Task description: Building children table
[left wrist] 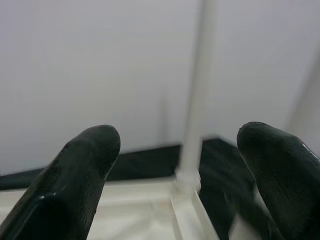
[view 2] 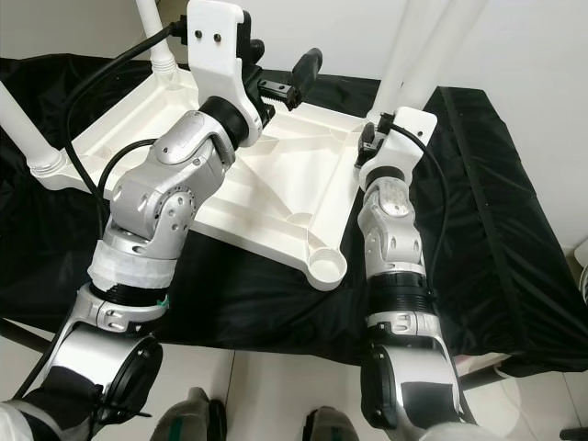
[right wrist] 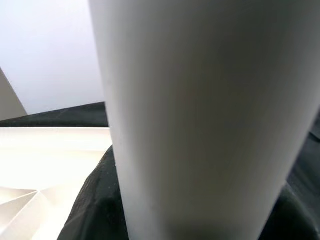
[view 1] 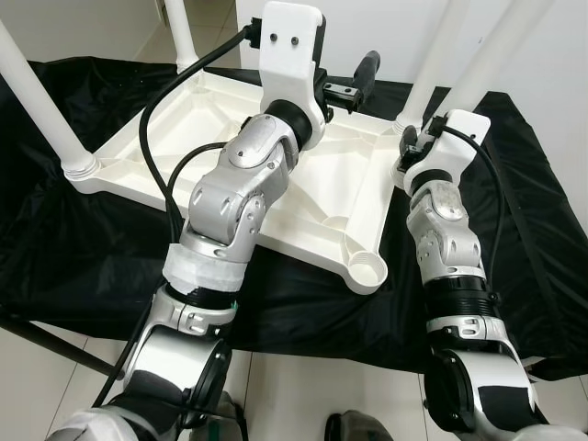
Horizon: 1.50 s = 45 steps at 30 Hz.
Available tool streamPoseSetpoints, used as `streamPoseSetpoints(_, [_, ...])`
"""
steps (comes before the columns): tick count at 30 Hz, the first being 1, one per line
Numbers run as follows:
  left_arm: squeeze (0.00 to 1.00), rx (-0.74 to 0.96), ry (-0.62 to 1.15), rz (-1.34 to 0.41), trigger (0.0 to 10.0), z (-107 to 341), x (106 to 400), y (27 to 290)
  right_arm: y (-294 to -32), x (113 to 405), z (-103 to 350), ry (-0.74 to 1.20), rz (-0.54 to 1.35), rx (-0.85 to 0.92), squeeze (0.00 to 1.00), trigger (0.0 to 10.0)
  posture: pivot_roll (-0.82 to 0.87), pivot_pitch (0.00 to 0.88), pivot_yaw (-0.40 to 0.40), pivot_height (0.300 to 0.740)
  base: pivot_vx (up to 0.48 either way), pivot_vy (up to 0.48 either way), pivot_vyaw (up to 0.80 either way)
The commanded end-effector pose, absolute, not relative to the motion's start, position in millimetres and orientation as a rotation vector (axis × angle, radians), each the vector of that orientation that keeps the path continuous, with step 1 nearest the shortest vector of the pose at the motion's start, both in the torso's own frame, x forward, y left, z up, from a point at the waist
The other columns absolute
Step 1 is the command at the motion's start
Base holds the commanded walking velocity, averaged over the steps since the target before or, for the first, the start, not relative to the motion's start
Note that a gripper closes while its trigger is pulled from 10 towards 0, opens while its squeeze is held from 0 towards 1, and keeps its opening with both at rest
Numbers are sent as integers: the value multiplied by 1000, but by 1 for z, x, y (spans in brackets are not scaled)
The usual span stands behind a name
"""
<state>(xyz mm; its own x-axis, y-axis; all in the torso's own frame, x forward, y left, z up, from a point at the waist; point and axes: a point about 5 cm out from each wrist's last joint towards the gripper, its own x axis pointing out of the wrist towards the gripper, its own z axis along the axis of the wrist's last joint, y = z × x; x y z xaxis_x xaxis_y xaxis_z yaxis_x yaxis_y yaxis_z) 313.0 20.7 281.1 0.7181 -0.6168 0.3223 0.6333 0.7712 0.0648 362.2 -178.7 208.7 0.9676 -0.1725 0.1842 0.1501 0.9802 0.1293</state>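
A white plastic children's table [view 1: 322, 184] lies upside down on a black cloth. Legs stand in three of its corners: front left [view 1: 41, 101], back left [view 1: 181, 37] and back right [view 1: 427, 64]. The near right corner socket [view 1: 367, 269] is empty. A loose white leg [view 1: 491, 55] slants up beside the back right corner, and my right gripper [view 1: 413, 138] is shut on its lower part; this leg [right wrist: 200, 120] looms very close in the right wrist view. My left gripper [view 1: 354, 81] hovers open over the table's far edge, its fingers [left wrist: 85, 165] apart with nothing between them.
The black cloth [view 1: 92, 257] covers a low platform whose front edge runs just ahead of my body. A white wall [view 1: 386, 28] rises right behind the table. Pale floor tiles [view 1: 303, 395] lie below the platform.
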Motion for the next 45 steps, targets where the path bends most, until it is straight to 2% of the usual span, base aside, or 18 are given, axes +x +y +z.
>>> streamPoseSetpoints(1, [0,52,-245,-943,10000,247,301,7,-186,358,220,-259,-147,98,0,10000,-53,36,27,740,0,0,0])
streamPoseSetpoints(5, [0,64,-196,-982,10000,233,297,7,-190,355,223,-273,-134,102,0,10000,-54,38,30,740,0,0,0])
streamPoseSetpoints(9, [0,116,-68,-1137,10000,194,281,10,-195,346,232,-309,-67,85,0,10000,-67,50,44,740,0,0,0])
streamPoseSetpoints(16, [0,177,51,-1281,10000,163,267,18,-201,338,233,-313,-33,31,0,10000,-76,55,53,740,0,0,0])
streamPoseSetpoints(17, [1000,171,82,-1294,10000,158,266,21,-203,336,233,-313,-30,24,0,10000,-80,56,55,740,0,0,0])
streamPoseSetpoints(22, [1000,224,137,-1300,10000,146,268,29,-209,328,235,-321,-13,-15,0,10000,-91,57,63,740,0,0,0])
streamPoseSetpoints(23, [949,241,144,-1295,10000,144,269,30,-211,326,235,-321,-11,-21,0,10000,-91,57,63,740,0,0,0])
streamPoseSetpoints(24, [949,241,144,-1295,10000,144,269,30,-211,326,235,-321,-11,-21,0,10000,-91,57,63,740,0,0,0])
streamPoseSetpoints(25, [0,258,155,-1284,10000,142,271,32,-212,325,236,-321,-11,-24,0,10000,-94,56,65,740,0,0,0])
streamPoseSetpoints(33, [0,318,162,-1243,10000,134,281,49,-217,319,238,-324,-18,-46,0,10000,-111,50,79,740,0,0,0])
streamPoseSetpoints(45, [0,402,227,-1213,10000,124,291,56,-219,316,239,-320,-17,-57,0,10000,-119,51,81,740,0,0,0])
